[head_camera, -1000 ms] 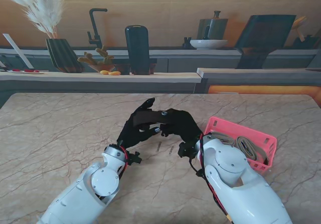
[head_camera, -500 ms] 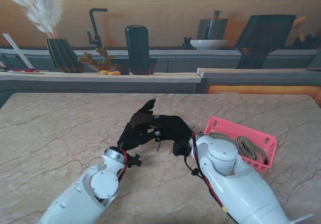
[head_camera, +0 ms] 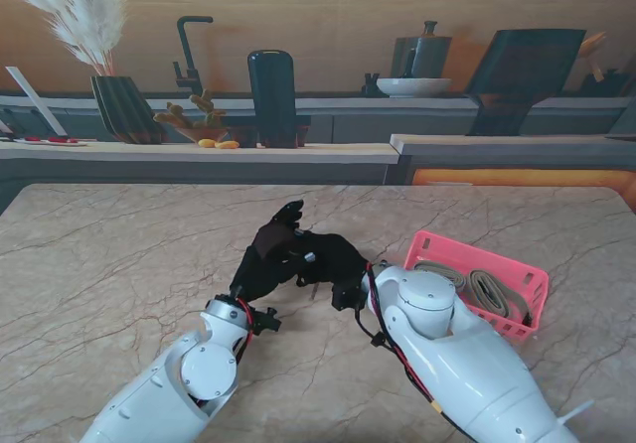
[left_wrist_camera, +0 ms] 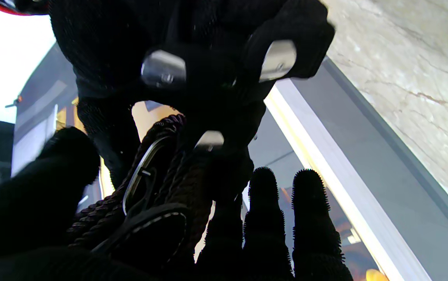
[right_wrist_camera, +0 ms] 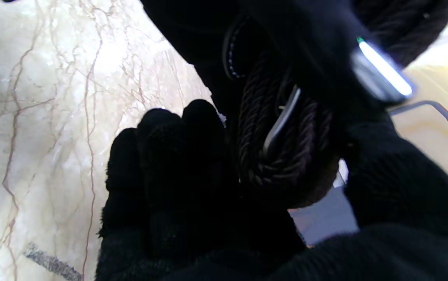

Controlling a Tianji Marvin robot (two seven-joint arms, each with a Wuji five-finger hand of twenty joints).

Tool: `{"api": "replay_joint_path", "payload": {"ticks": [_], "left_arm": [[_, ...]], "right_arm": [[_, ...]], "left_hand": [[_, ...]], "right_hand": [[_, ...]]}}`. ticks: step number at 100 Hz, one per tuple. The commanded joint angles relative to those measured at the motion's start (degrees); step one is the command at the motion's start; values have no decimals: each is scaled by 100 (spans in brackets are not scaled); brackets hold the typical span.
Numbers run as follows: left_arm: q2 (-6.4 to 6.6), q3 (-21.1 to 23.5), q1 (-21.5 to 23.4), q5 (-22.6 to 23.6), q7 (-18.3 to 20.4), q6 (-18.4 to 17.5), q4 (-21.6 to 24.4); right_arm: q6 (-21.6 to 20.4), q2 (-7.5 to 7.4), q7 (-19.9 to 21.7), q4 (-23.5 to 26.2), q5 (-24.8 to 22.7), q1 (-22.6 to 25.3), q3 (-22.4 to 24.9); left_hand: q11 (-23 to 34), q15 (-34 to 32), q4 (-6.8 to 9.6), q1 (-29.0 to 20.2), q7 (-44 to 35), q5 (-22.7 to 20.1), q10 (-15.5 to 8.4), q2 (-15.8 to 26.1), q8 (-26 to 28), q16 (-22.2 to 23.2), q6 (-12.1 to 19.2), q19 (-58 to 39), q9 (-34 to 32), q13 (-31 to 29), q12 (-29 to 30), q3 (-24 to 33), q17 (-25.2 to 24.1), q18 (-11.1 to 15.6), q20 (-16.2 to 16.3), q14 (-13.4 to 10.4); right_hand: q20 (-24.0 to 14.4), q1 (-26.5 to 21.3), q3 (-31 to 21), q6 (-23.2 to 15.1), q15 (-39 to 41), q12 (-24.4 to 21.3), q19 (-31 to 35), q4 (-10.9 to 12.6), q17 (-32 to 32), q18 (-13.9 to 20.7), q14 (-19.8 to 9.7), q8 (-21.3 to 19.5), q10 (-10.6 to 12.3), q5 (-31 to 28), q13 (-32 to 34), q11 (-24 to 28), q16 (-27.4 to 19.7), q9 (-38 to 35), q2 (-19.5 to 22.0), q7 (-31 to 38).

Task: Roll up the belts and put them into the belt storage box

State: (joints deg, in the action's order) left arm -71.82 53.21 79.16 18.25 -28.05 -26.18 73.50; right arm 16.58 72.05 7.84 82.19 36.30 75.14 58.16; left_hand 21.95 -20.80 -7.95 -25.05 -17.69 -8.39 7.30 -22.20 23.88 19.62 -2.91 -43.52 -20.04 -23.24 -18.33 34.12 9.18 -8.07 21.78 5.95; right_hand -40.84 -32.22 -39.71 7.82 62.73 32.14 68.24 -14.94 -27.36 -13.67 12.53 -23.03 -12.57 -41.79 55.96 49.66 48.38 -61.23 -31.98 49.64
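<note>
A dark braided belt (left_wrist_camera: 177, 183), coiled, with a metal buckle (left_wrist_camera: 140, 175), is held above the middle of the marble table (head_camera: 119, 254), clear of its surface. Both black-gloved hands meet around it. The left hand (head_camera: 263, 264) rises from the near-left, palm turned inward, thumb and curled fingers cupping the coil from one side; its index finger (head_camera: 291, 208) points toward the far edge. The right hand (head_camera: 333, 259) reaches in from the near-right, wrist bent sharply to the left, fingers (right_wrist_camera: 161, 156) pressed together against the coil's other side, thumb closing over it. In the wrist views the coil sits pinched between the two sets of fingertips. The pink belt storage box (head_camera: 517, 274) stands near the table's right edge, just beside the right forearm (head_camera: 447, 344), with tan rolled belts (head_camera: 487, 289) inside it. No legible writing or brand appears on belt, gloves or box.
</note>
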Motion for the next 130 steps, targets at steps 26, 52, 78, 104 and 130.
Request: {"api": "replay_joint_path", "payload": {"ticks": [26, 52, 78, 104, 130], "left_arm": [[-212, 31, 233, -578, 209, 231, 503], [-247, 141, 364, -762, 100, 348, 708], [-246, 260, 415, -862, 79, 553, 806], [-252, 233, 224, -600, -25, 812, 544], [-265, 80, -70, -71, -254, 982, 93]], "right_arm": [[64, 109, -85, -35, -465, -11, -301], [457, 12, -481, 34, -2048, -57, -424], [458, -114, -987, 262, -3491, 172, -303], [-949, -329, -1308, 572, -4648, 684, 1], [-1930, -347, -2129, 581, -5829, 833, -42]], "left_hand": [[476, -525, 237, -3778, -2902, -1666, -743, 2554, 344, 252, 926, -665, -1796, -741, -265, -3708, 215, 48, 326, -203], [563, -670, 314, -4235, -3524, -1589, -692, 2662, 162, 250, 741, -841, -2135, -954, -234, -3705, 359, -11, 399, -257], [798, -1080, 354, -4410, -3991, -1663, -557, 2489, 287, 326, 648, -1160, -2696, -1441, -308, -3683, 642, -47, 523, -75], [3030, -3051, 378, -4394, -4143, -1582, -662, 2418, 244, 1179, 297, -2976, -3493, -2921, -1665, -3673, 1878, -288, 1080, 311], [4028, -4740, 555, -4297, -4181, -1671, -757, 1794, 66, 1878, -23, -4616, -4132, -4558, -2704, -3504, 3366, -687, 1148, 63]], "right_hand": [[-110, -1174, -320, -1205, -241, -112, -111, 255, 207, 208, -175, 89, -18, -358, -283, -159, -121, 224, 492, 447], [42, -395, -134, -681, -809, -376, -414, 417, 598, 56, 82, -230, -310, -63, -920, -571, -452, 927, 526, -718], [221, 230, -553, -416, -1230, -511, -479, 955, 724, -47, 184, -1151, -438, -6, -1227, -735, -734, 1459, 433, -1956], [722, 175, -1468, -525, -2538, -744, -1207, 900, 589, 287, -346, -1193, -56, 1086, -1464, -1075, -1463, 2320, -631, -2066], [1106, 581, 667, -196, -3505, -860, -2024, 830, 736, 297, -328, -881, -98, 1711, -1913, -1313, -2015, 2963, -379, -2247]]}}
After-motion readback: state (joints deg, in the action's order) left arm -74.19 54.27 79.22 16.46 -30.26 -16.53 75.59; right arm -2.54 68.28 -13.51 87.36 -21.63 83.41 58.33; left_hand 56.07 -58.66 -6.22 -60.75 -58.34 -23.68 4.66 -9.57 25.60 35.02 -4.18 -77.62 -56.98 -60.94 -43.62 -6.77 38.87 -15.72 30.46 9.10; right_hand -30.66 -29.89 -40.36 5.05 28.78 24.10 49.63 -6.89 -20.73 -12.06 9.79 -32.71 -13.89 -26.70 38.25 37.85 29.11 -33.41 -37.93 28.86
